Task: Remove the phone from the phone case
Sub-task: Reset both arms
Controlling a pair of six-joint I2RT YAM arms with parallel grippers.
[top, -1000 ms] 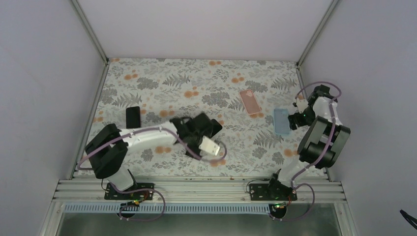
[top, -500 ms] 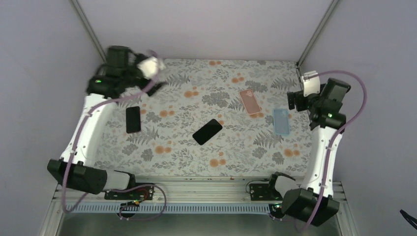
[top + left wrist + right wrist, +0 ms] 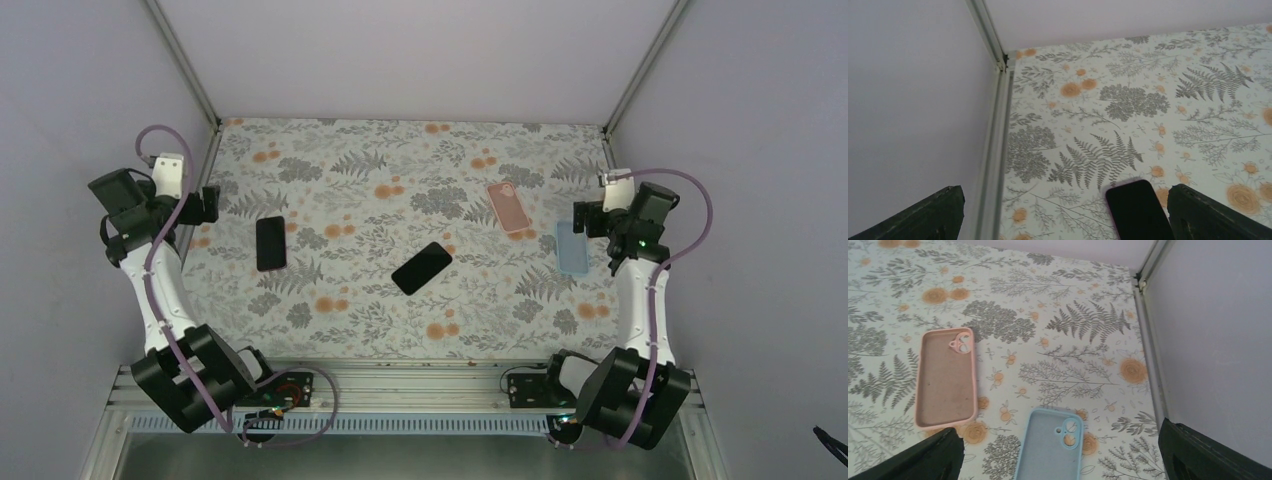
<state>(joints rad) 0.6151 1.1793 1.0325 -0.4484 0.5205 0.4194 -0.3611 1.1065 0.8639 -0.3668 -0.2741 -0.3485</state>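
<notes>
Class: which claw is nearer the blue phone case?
Right. The right claw hangs close by the far end of the blue phone case; the left claw is across the table, at its left edge.

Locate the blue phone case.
In the top view the blue case lies flat at the table's right side, just right of the pink case, not touching it.

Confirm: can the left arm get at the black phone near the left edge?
Probably yes. The left gripper is open close beside the black phone, which lies flat with nothing on it or between them; the wrist view shows its end between the fingers.
</notes>
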